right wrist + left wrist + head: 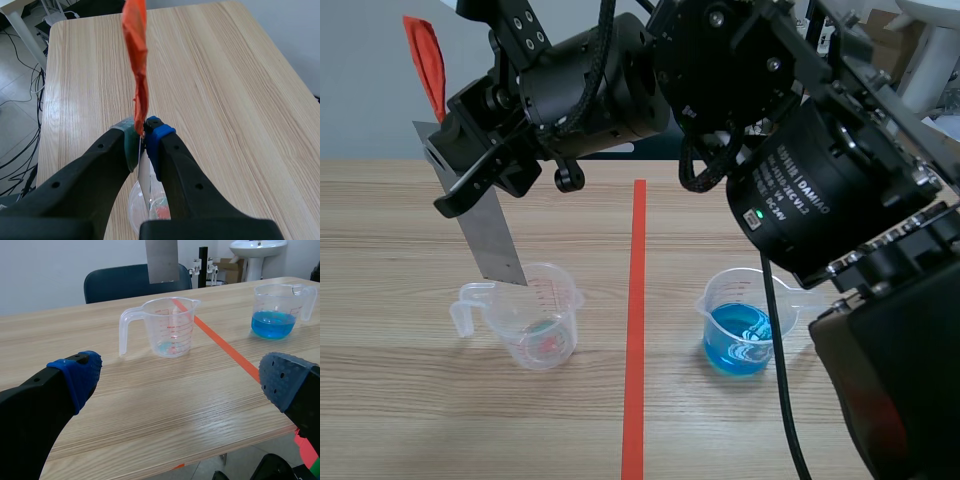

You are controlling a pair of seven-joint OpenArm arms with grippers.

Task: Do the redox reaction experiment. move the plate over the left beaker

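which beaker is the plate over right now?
The near-empty clear beaker left of the tape line; the plate hangs with its lower end at that rim. The other beaker, right of the line, holds blue liquid and sits apart from the plate.

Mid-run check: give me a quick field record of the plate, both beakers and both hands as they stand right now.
plate: grey metal strip with an orange-red tag, tilted, hanging over the left beaker, lower edge above its rim
right hand: shut on the plate near its tagged end
left hand: open, low over the table, holding nothing
left beaker: clear, upright, left of the tape line
right beaker: upright, holds blue liquid, right of the tape line
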